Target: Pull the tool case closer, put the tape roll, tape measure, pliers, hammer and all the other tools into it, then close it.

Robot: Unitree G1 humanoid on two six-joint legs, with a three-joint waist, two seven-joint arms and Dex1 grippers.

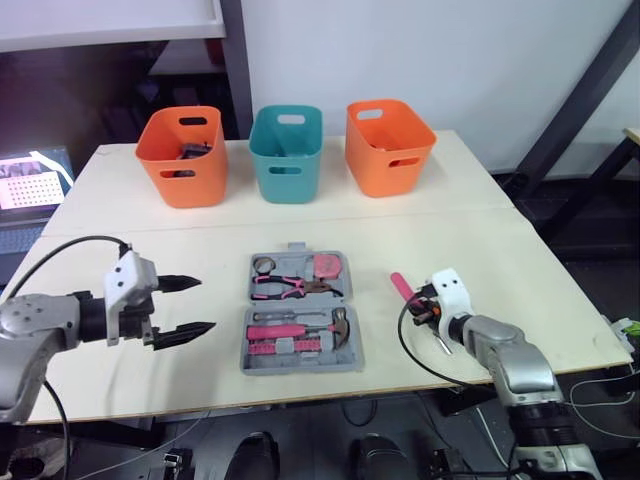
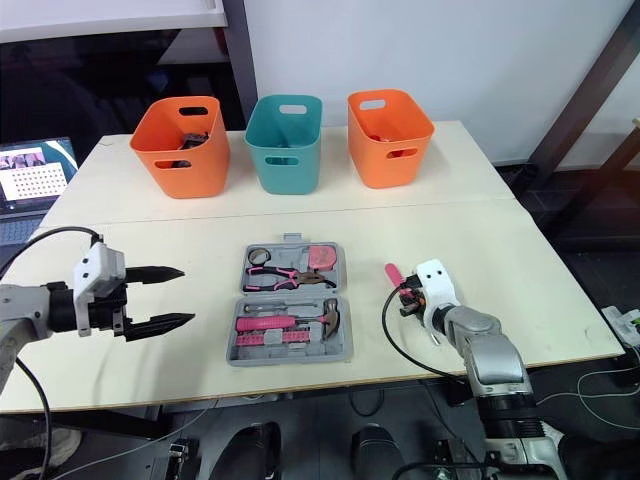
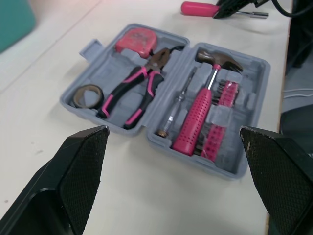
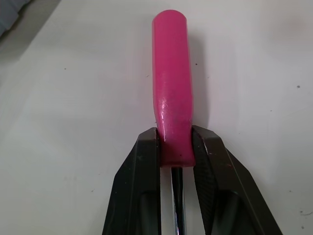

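You get two head cameras looking forward and down over the table (image 1: 480,215) from a little way back, both sharing the open tool case (image 1: 300,366) with your left wrist camera facing it from nearby, while your right wrist camera sits close over the pink screwdriver (image 4: 173,98).

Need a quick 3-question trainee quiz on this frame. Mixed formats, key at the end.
1. True or false: the grey plastic tool case lies open.
2. The pink-handled screwdriver is: A) stowed in the case; B) gripped by the right gripper; C) lying free, untouched.
3. Fill in: the left gripper, to the left of the case, has its fingers ___.

Key: 1 true; 2 B; 3 open.
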